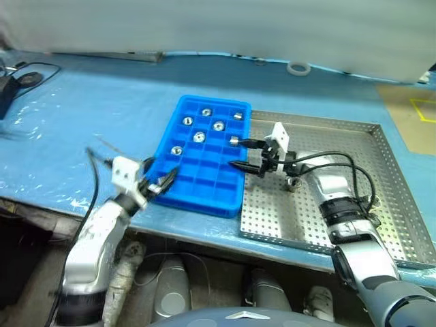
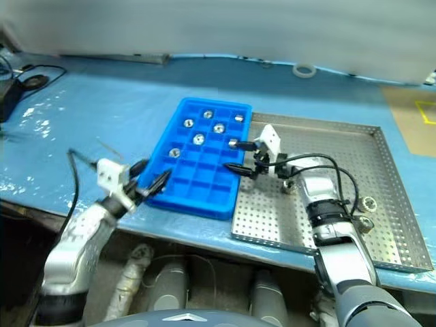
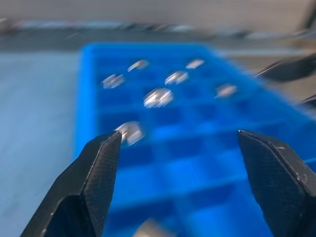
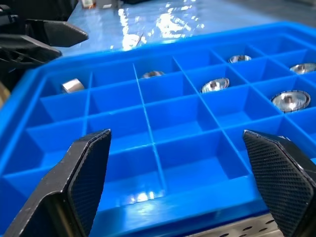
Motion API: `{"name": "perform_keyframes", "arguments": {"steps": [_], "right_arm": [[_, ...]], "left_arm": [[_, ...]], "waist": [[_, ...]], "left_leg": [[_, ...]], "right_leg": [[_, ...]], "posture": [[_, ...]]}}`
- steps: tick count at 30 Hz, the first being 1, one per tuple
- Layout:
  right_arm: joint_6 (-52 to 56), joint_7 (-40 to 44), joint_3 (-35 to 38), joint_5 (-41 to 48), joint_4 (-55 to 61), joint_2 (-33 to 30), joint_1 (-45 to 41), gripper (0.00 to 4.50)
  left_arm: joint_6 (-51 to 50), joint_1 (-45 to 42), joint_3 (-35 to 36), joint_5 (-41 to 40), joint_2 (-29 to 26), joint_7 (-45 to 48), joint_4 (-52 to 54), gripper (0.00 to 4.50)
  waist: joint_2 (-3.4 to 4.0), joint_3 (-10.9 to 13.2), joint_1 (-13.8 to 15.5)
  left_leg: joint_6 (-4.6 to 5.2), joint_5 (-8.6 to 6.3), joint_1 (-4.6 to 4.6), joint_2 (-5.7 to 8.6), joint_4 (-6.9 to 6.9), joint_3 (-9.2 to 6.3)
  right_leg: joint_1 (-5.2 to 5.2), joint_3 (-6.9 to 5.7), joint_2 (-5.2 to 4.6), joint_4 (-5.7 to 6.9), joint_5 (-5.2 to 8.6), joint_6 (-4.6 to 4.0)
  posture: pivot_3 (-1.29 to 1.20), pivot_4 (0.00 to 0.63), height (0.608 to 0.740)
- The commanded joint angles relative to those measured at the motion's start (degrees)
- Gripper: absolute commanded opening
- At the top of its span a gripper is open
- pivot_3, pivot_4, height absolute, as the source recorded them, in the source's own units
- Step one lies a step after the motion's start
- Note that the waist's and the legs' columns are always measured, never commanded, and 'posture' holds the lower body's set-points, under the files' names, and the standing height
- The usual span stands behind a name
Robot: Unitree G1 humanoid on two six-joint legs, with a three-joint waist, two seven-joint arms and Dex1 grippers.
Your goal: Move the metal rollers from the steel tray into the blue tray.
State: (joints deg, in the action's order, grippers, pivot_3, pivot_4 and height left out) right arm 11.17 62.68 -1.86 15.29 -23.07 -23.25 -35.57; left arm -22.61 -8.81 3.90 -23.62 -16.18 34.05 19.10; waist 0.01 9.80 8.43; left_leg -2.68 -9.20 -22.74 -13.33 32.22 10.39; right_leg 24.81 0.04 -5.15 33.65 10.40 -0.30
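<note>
Flanking the blue tray [image 1: 201, 160], we hold our left end effector [image 1: 159, 182] and right end effector [image 1: 246, 154] apart, both empty.

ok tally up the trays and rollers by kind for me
blue tray: 1
steel tray: 1
metal rollers: 11 that I can make out (8 in the blue tray, 3 in the steel tray)
total: 13
</note>
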Motion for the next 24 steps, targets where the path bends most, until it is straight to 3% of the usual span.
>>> {"name": "perform_keyframes", "arguments": {"steps": [1,10,13,24], "right_arm": [[2.8,-3.0,5.2,3.0,7.5,-3.4,3.2,4.50],[9.1,-11.7,12.5,6.1,24.8,-8.1,17.4,4.50],[10.9,-14.3,14.9,7.1,30.0,-9.2,22.6,4.50],[13.8,-20.2,19.9,9.3,39.9,-10.7,33.6,4.50]], "left_arm": [[-2.9,-8.6,-2.5,-4.8,-0.7,5.8,-3.5,3.94],[-4.4,-32.2,-11.9,-1.5,3.0,14.7,-25.6,3.94],[-2.2,-38.6,-16.1,2.3,4.8,18.3,-35.3,3.94],[11.1,-47.6,-24.4,16.3,10.5,26.1,-61.8,3.94]], "waist": [[-0.08,0.0,-1.8],[-0.22,-0.1,-9.6],[-0.12,-0.1,-10.7],[-0.11,-0.1,-13.6]], "left_leg": [[0.01,0.01,-0.01,0.27,0.00,-0.09],[0.72,1.22,-0.36,0.56,0.19,-0.30],[0.82,1.08,-0.41,0.48,-0.05,-0.28],[1.13,0.52,-0.65,0.50,0.38,-0.12]], "right_leg": [[-0.09,0.04,-0.10,-0.04,0.00,0.01],[0.60,0.19,-0.14,-0.12,-0.69,0.70],[0.79,0.17,0.00,-0.09,-0.87,0.32],[0.75,0.23,-0.10,-0.37,-0.67,0.26]], "posture": [[-0.15,0.150,0.740],[-0.41,0.150,0.740],[-0.48,0.150,0.740],[-0.61,0.150,0.740]]}}
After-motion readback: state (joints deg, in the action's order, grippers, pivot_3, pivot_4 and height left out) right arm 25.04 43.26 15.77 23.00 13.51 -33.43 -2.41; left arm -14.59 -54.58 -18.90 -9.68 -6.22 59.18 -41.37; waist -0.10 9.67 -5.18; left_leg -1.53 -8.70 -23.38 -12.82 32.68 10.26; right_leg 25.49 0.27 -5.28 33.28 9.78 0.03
